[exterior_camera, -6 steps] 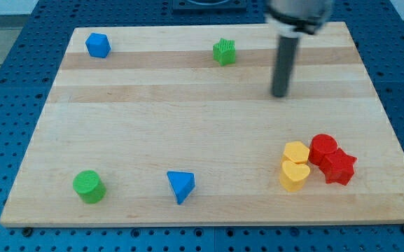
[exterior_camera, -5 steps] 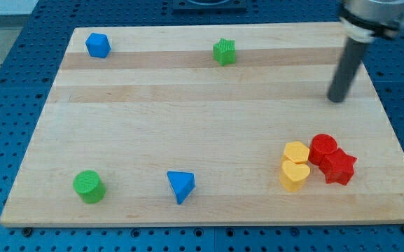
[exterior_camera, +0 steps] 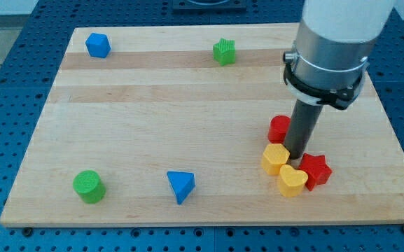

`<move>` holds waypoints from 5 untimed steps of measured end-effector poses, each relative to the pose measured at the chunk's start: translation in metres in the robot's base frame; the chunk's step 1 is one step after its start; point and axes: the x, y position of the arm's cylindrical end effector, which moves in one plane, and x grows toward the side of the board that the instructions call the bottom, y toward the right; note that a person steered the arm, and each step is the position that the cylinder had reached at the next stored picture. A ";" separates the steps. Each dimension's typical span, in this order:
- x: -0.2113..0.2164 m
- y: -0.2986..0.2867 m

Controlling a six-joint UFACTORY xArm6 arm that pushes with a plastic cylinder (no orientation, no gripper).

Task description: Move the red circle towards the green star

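My tip (exterior_camera: 297, 155) (no gripper here) touches the red circle (exterior_camera: 279, 129), green star (exterior_camera: 224, 52) well off far-left, most pushing left.

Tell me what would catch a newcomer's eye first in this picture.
The big grey arm at the view's upper right, its dark rod planted with my tip amid a tight cluster: red circle at the tip's left, yellow block, yellow heart and red star below. Far off at the view's top sits the green star.
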 end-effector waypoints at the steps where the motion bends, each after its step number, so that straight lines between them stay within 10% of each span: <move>1: -0.040 -0.021; 5: -0.122 -0.053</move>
